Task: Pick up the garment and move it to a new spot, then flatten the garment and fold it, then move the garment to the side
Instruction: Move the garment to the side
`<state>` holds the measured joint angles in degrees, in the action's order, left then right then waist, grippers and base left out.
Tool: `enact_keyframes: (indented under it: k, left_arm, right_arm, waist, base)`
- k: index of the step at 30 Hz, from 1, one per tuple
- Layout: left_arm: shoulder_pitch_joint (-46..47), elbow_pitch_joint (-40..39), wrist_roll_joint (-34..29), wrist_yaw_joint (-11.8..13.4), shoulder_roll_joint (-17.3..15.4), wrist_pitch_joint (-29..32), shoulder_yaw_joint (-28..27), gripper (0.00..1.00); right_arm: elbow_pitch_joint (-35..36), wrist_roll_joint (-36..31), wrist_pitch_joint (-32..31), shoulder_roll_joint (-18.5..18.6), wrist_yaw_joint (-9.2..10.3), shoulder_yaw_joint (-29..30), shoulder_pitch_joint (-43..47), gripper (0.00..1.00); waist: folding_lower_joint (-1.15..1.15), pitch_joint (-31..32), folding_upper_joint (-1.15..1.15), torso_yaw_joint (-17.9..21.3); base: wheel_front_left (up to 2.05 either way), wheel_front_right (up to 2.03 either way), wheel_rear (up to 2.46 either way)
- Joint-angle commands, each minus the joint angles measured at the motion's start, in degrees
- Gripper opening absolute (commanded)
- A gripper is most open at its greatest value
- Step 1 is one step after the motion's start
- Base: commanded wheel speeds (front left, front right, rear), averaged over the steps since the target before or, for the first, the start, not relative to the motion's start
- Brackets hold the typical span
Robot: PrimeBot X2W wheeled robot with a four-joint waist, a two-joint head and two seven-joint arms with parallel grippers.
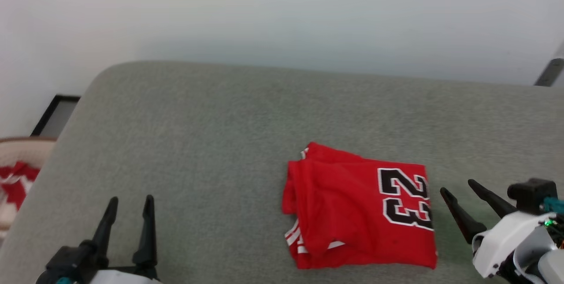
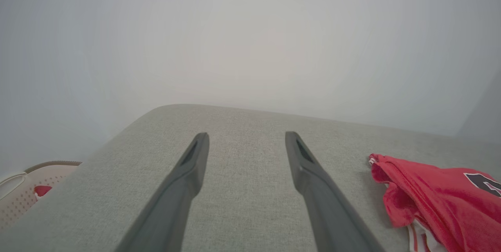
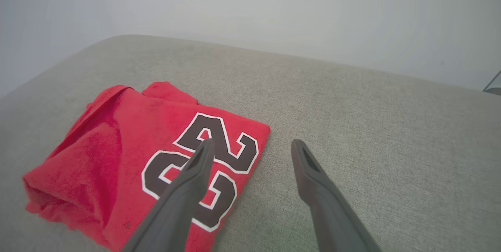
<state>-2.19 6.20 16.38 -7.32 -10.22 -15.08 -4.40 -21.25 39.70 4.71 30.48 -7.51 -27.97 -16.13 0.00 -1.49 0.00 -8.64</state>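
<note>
Garment: the red jersey [image 1: 359, 209] lies folded into a rough rectangle on the grey padded surface [image 1: 198, 134], right of centre and toward the near edge. Its left-hand layers sit uneven, and striped trim [image 1: 293, 237] peeks out low on that side.
Left gripper: the left gripper [image 1: 132, 199] hovers over bare grey fabric well apart from the jersey, fingers spread wide with nothing between them.
Right gripper: the right gripper [image 1: 457, 186] sits just beside the jersey's right edge, next to the number, also spread wide and empty. Whether a finger touches the cloth I cannot tell.
Handling: it looks light, soft and limp, perhaps a slightly slick sports knit. I'd expect the stacked layers to slide apart or sag if it is lifted by one corner.
Where to hold: probably best to pinch through all layers at the right edge, with the other gripper taking the looser left edge, so the fold keeps its shape.
Writing: a black number 23 [image 1: 407, 198] outlined in white lies sideways to the robot. No brand or label is readable.
Aside: a beige basket [image 1: 26, 143] holding red-and-white cloth [image 1: 15, 182] sits off the left end.
</note>
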Motion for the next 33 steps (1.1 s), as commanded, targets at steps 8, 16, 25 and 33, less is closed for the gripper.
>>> enact_keyframes:
  k: [8, 16, 25, 33]
  left_arm:
    - [2.96, 0.99, -0.03, -0.15, 1.67, -0.04, 1.73, 1.0]
    - [5.31, 1.83, 0.54, -0.16, 2.7, -0.04, 2.73, 1.0]
    - [6.65, 1.99, 0.96, -0.17, 3.15, -0.04, 2.56, 1.0]
    - [7.66, 1.08, 1.07, -0.16, 2.22, -0.04, 3.0, 1.0]
  right_arm:
    - [-3.12, 5.32, -9.94, 1.06, 0.06, -3.31, -3.8, 1.0]
    - [-7.39, 7.99, -20.33, 0.11, 0.07, -5.06, -5.22, 1.0]
    - [-7.86, 8.82, -26.4, -0.17, 0.08, -7.12, -7.92, 0.0]
    - [-3.08, 7.97, -27.04, 4.22, 0.14, -6.51, -12.3, 0.0]
  waist:
    - [0.0, -6.44, 0.0, -6.3]
    - [0.0, -9.0, 0.0, -7.66]
    - [0.0, -10.36, 0.0, -7.38]
    - [0.0, -11.26, 0.0, -5.12]
  base:
    - [0.0, 0.0, 0.0]
    - [0.0, 0.0, 0.0]
    - [0.0, 0.0, 0.0]
    - [0.0, 0.0, 0.0]
